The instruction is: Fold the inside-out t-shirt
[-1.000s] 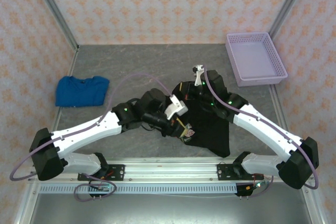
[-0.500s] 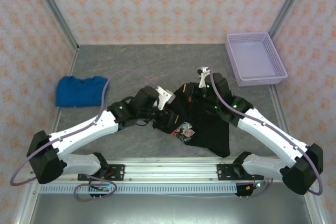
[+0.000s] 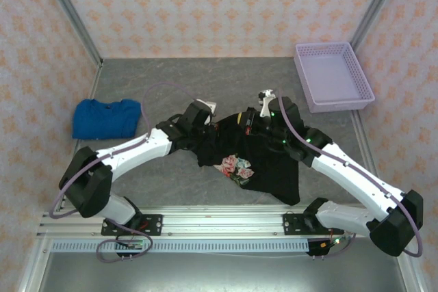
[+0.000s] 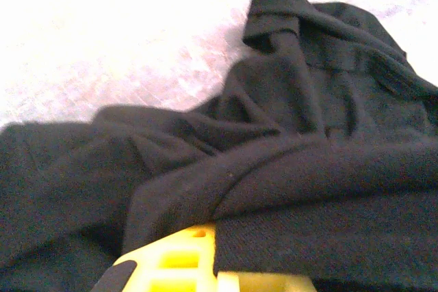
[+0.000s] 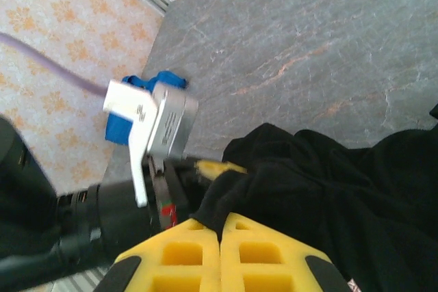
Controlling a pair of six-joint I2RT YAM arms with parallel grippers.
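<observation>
The inside-out t-shirt lies bunched in the middle of the table, black, with a floral print showing at its near left. My left gripper is shut on the shirt's upper left edge. In the left wrist view, black cloth drapes over the yellow fingers. My right gripper is close beside it at the shirt's top edge. It is shut, with a fold of the cloth pinched between its yellow fingertips. The left wrist's white camera mount sits just ahead of them.
A folded bright blue garment lies at the left of the grey table. A lilac basket stands at the back right corner. Patterned walls close in the back and sides. A metal rail runs along the near edge.
My left arm swung away from the near side toward the back. Its gripper opened, then closed on the shirt's upper left edge. The floral print has come into full view. The right gripper barely moved.
</observation>
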